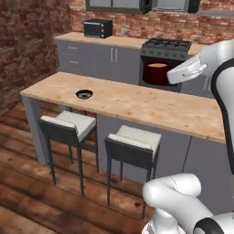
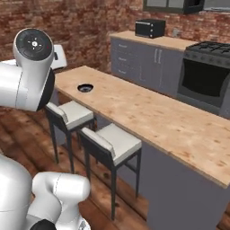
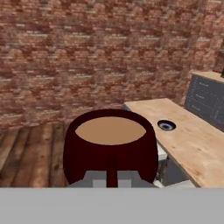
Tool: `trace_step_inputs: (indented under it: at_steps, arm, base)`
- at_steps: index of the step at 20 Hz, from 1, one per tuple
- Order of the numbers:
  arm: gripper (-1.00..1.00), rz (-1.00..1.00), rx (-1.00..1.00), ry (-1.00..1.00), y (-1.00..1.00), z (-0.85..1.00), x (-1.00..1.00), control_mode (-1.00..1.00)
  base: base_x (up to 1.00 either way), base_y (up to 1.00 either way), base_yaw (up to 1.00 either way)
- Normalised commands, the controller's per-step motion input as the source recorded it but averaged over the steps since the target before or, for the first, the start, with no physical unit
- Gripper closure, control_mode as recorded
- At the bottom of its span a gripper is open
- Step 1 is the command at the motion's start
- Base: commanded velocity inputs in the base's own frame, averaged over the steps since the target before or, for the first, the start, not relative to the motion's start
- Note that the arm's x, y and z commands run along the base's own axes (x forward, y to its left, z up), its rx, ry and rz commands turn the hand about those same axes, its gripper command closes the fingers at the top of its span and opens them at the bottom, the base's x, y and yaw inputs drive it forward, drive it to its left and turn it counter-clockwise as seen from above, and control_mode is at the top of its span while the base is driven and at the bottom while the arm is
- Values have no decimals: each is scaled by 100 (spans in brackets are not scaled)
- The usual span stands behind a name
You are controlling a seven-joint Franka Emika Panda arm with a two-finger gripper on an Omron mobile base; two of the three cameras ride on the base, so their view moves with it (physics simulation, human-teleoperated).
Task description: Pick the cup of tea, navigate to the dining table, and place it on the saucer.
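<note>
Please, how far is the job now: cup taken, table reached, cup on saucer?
Done: the claw is shut on the cup of tea, carried above the floor. In hand: the dining table is close ahead. Left: setting the cup on the saucer, which lies bare near the table's far end.

Even soft light, faint shadows (slightly blurry)

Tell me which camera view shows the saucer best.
The left base view: the saucer sits whole and unobstructed on the dining table. The right base view shows it similarly, just beside the arm's joint. In the hand view it is small, past the cup of tea.
</note>
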Motion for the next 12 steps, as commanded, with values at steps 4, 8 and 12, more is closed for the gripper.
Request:
trace_step_inputs:
  at_steps: [4, 8, 12]
  arm:
    - [100, 0, 0, 0, 0, 0, 0, 100]
    - [100, 0, 0, 0, 0, 0, 0, 100]
    - [100, 0, 0, 0, 0, 0, 0, 100]
  base:
    - [43, 90, -34]
    - [42, 84, -32]
    - [42, 76, -32]
